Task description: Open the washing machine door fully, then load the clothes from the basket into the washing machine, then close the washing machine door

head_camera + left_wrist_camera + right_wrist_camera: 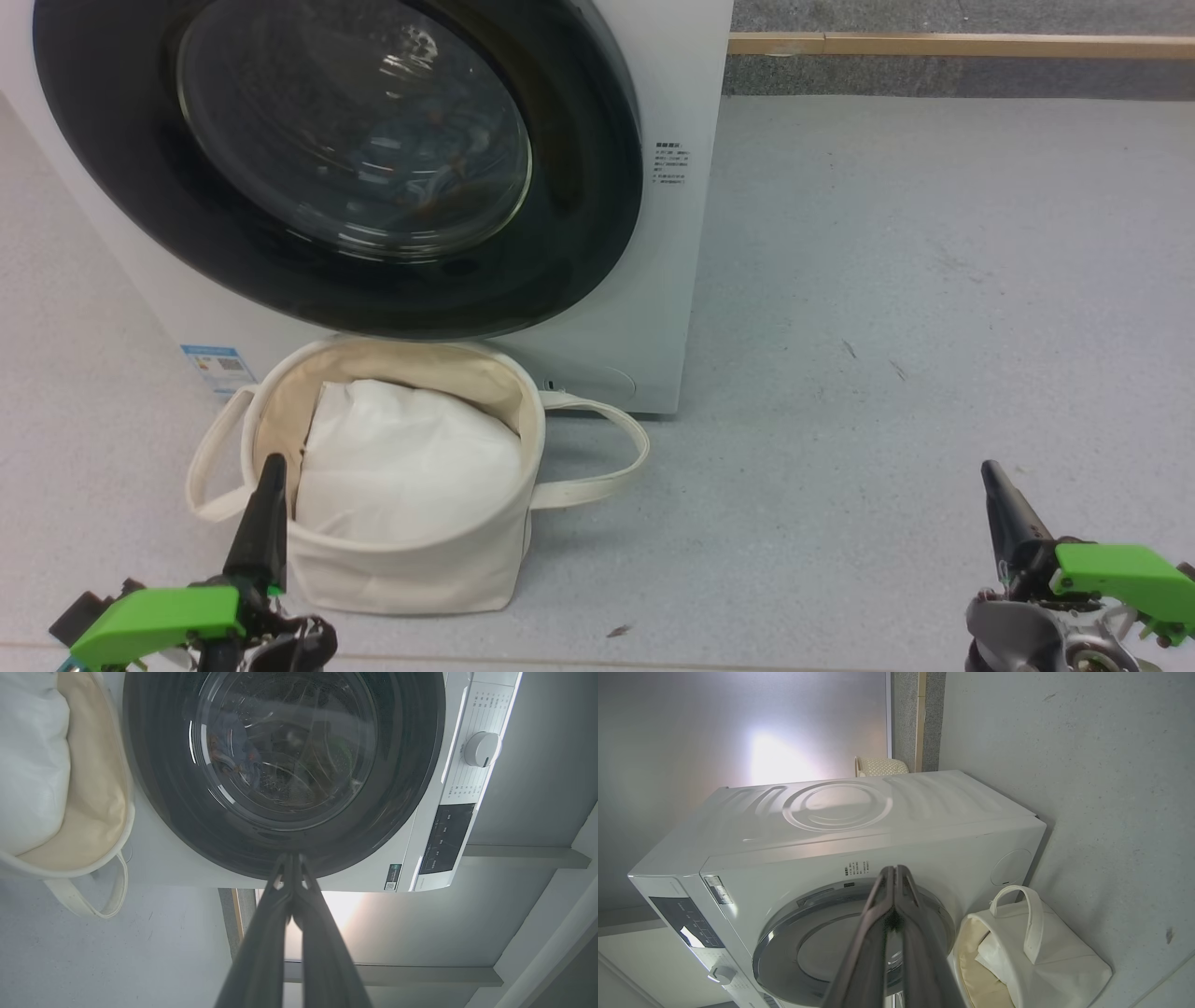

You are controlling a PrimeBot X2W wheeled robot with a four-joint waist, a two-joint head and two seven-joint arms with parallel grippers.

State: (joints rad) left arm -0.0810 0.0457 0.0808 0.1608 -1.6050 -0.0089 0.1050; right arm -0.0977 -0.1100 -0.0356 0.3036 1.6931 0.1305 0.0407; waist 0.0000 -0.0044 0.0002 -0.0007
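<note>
The washing machine (681,112) stands at the upper left, and its door (355,140) lies shut flat against the front. Through the glass I see bluish clothes (439,177) with orange specks inside the drum, also in the left wrist view (233,756). The cream basket (411,569) sits on the floor right before the machine and holds a plain white cloth (411,467). My left gripper (272,464) is shut and empty, its tip over the basket's near left rim. My right gripper (990,471) is shut and empty above bare floor at the lower right.
Grey floor (887,327) stretches to the right of the machine. A wooden strip (962,44) runs along the back wall. The control panel with its white knob (482,749) sits at the machine's top. A woven container (880,766) stands behind the machine.
</note>
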